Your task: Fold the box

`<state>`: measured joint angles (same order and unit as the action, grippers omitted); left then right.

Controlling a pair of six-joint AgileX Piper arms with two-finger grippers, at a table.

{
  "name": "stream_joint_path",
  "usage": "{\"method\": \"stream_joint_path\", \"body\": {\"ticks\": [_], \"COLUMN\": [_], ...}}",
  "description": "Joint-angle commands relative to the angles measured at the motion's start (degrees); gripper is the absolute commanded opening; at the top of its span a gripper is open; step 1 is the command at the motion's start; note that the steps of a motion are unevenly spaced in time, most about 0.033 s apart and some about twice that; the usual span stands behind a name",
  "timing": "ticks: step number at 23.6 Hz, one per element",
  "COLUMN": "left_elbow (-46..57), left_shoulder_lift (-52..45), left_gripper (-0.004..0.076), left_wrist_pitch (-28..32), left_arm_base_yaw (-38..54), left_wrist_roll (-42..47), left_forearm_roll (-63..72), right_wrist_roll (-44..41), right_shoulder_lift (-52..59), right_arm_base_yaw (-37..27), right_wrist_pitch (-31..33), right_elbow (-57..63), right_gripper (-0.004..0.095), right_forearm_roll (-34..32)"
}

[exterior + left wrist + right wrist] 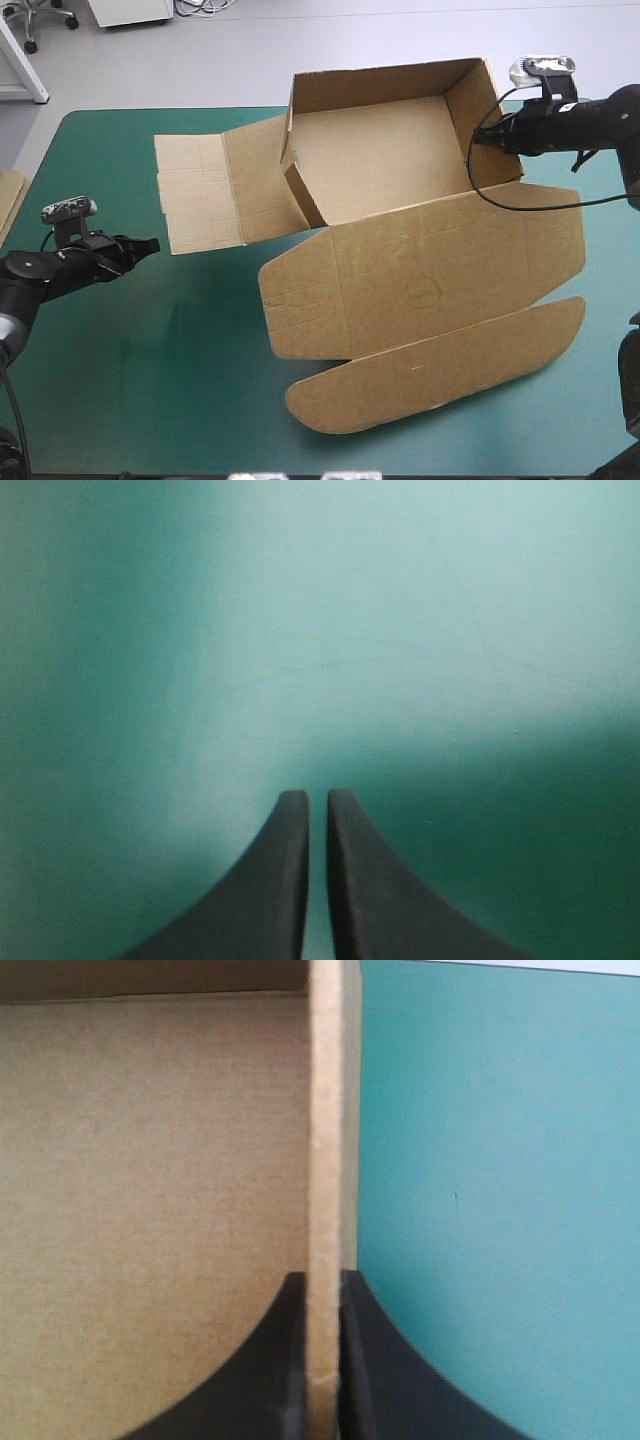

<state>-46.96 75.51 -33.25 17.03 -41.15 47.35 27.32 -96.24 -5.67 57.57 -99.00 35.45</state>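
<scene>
Take the box (380,160) as your reference: it rests on the desk (150,400) as a half-formed tray, and the desk's far edge runs just behind the box's back wall. The back wall and the right wall (490,120) stand upright. On the box's left only a short inner flap (300,190) is raised, while the left side panel (200,195) lies flat and spread outward. The lid (420,290) lies flat on the near side of the tray, with its rounded tuck flap (440,370) nearest you. The right gripper (478,138) is at the right wall. In the right wrist view its fingers (290,1360) pinch that wall's top edge (325,1160), one inside the tray and one outside over the teal-green cover (500,1210). Read this hold as a brace that keeps the wall upright and the tray from sliding while the left side is worked. The left gripper (150,245) hovers well to the left of the box, just off the flat side panel's outer edge. Its fingers (285,880) are drawn almost together with nothing between them. Judge this as a pointed posture suited to slipping under the panel and levering it up. Expect the thin board to flex, so support it along a crease. An edge of spare board (10,200) shows far to the left of the box.
</scene>
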Motion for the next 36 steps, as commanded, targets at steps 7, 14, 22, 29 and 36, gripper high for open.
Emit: {"method": "stream_joint_path", "body": {"ticks": [7,14,22,29,36], "left_elbow": [-1.4,-1.4,-2.0,-12.1,-15.1], "left_shoulder_lift": [4.0,4.9,5.2,5.2,5.2], "left_gripper": [0.0041,0.0041,0.0041,0.0041,0.0081], "left_wrist_pitch": [-9.7,-16.3,-16.7,-26.1,-31.8], "left_arm_base_yaw": [-0.2,-1.8,-12.4,-14.4,-14.4], "left_wrist_roll": [-19.2,-24.7,-29.7,-26.3,-21.2], "left_forearm_roll": [26.7,36.3,47.5,50.2,50.7], "right_wrist_roll": [-0.8,-0.9,-0.9,-0.9,-0.9], "right_shoulder_lift": [4.4,4.4,4.4,4.4,4.4], "right_arm_base_yaw": [-0.3,-0.3,-0.3,-0.3,-0.3], "right_wrist_pitch": [0.3,0.6,1.3,1.4,0.9], "right_elbow": [-5.1,-5.1,-5.1,-5.1,-5.1], "right_gripper": [-0.0014,-0.0014,-0.0014,-0.0014,-0.0014], "right_forearm_roll": [6.5,6.4,5.1,4.3,3.4]}}
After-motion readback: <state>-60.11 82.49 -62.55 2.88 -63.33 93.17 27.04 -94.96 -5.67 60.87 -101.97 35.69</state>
